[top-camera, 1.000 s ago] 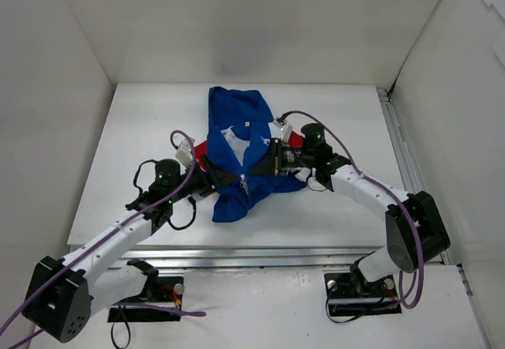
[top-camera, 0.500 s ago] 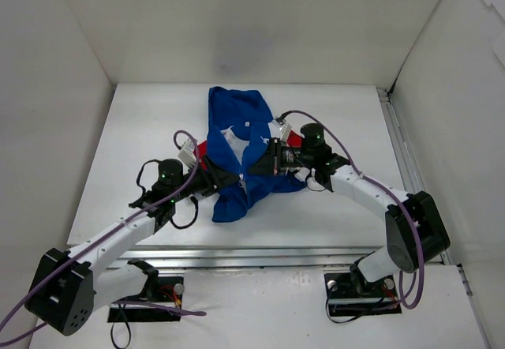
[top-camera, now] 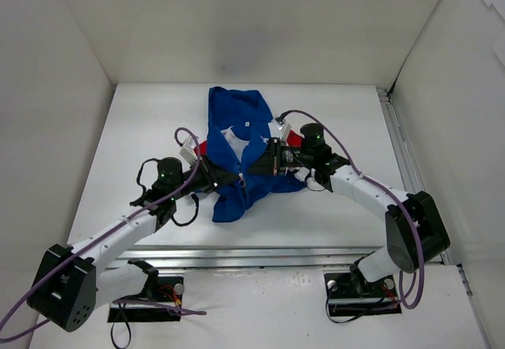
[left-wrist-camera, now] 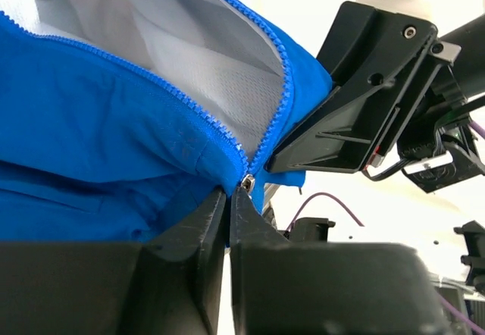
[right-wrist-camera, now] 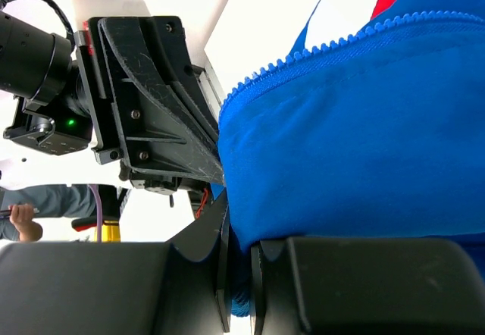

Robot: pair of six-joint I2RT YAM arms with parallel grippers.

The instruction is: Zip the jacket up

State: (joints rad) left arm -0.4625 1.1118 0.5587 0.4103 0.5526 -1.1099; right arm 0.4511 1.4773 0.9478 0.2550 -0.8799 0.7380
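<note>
**A:** Jacket (top-camera: 237, 148), position?

**B:** Crumpled mid-surface (top-camera: 134, 144), collar end away from the bases. Front open, with white lining showing between the two tooth rows.

**A:** Zip?

**B:** Slider (left-wrist-camera: 244, 180) is low, at the point where the rows meet. By my judgement nearly the whole run is left to close.

**A:** Left fingers (left-wrist-camera: 189, 225)?

**B:** Pressed together, tips right at the slider. Looks like a pinch on its tab, though the tab itself is hidden.

**A:** Right fingers (right-wrist-camera: 198, 253)?

**B:** Closed to a thin slit on a fold of blue cloth under the tooth edge. They sit just beside the left pair, across the zip.

**A:** How should the pull go?

**B:** The right should anchor the cloth and draw it gently toward the bases so the rows lie taut and parallel. The left should then travel slowly toward the collar, along the tooth line and not across it.

**A:** Risks?

**B:** Lining snagging in the slider. The crumpled cloth may also bunch ahead of it. A slipped tab would mean regripping.
</note>
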